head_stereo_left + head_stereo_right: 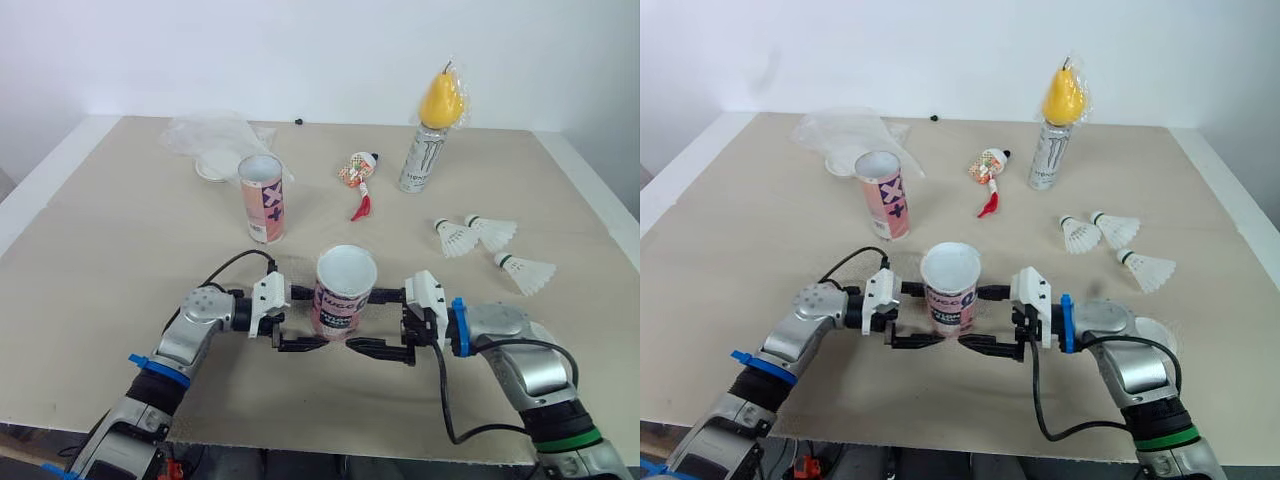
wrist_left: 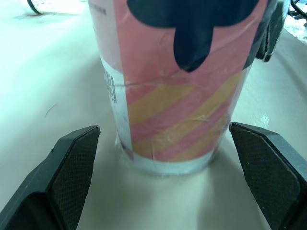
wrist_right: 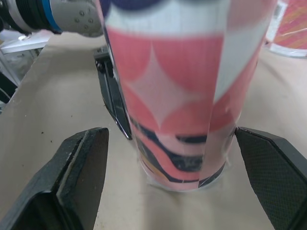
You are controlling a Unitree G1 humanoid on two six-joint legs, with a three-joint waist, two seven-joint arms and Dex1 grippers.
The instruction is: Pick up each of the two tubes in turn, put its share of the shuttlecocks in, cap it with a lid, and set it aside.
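Two grippers (image 1: 320, 317) (image 1: 363, 320) spread wide, tube (image 1: 346, 272) between — upright

Can (image 1: 425, 155), well ahead of my right gripper (image 1: 368, 322): claw logo, lettering reads "Monster". Far tube (image 1: 264, 198), ahead of my left gripper (image 1: 315, 318): purple X and plus sign. Near tube (image 1: 343, 292), between both grippers: dark print, illegible to me.

Silver arms (image 1: 200, 322), blue bands (image 1: 458, 327), black cables (image 1: 441, 390)
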